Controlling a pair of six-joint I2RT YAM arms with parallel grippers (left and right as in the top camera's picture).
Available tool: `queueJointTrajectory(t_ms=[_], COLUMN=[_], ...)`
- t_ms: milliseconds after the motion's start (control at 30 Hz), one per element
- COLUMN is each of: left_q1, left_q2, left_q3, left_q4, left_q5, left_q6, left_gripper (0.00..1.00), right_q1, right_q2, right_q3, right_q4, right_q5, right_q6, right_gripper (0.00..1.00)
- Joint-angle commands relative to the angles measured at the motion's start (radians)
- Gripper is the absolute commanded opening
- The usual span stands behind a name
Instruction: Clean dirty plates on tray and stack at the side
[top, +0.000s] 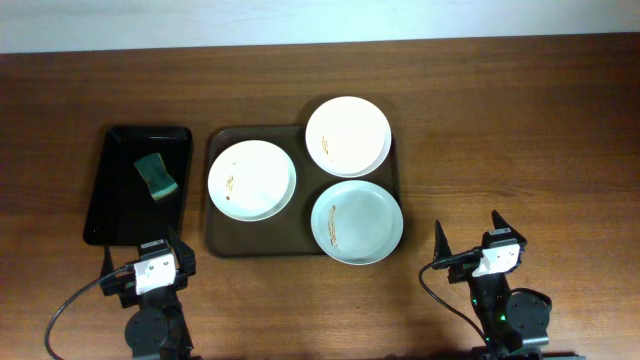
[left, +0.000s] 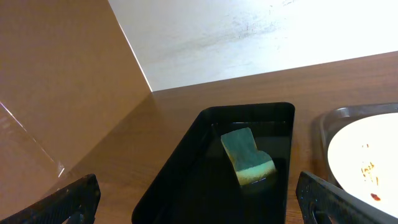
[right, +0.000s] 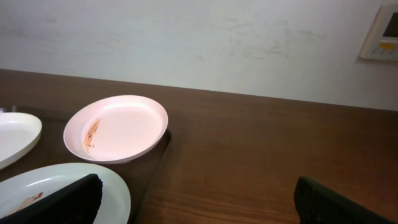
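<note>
Three dirty plates lie on the dark brown tray. A white plate is at its left, a white plate at the back right, a pale blue-green plate at the front right. Each has thin brown smears. My left gripper is open and empty near the table's front, before the black tray. My right gripper is open and empty, right of the blue-green plate. In the right wrist view the back plate and the blue-green plate show. The left plate shows in the left wrist view.
A narrow glossy black tray stands left of the brown tray and holds a green-and-yellow sponge, also in the left wrist view. Bare wooden table lies to the right of the brown tray.
</note>
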Motion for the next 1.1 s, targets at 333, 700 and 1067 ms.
queueJointTrajectory(t_ms=[333, 700, 1067], left_q1=[0.005, 0.005, 0.004], left_q2=[0.003, 0.003, 0.003], left_q3=[-0.005, -0.005, -0.005], left_q4=[0.002, 0.002, 0.011], left_q5=[-0.014, -0.014, 0.304], left_q6=[0.020, 0.020, -0.001], left_gripper=[0.99, 0.99, 0.99], right_q1=[-0.002, -0.002, -0.002], right_q2=[-0.007, -0.006, -0.006], right_q3=[-0.007, -0.007, -0.007], right_q4=[-0.003, 0.003, 0.003], right_q5=[0.005, -0.003, -0.003], right_q6=[0.007, 0.019, 0.034], right_gripper=[0.98, 0.99, 0.98])
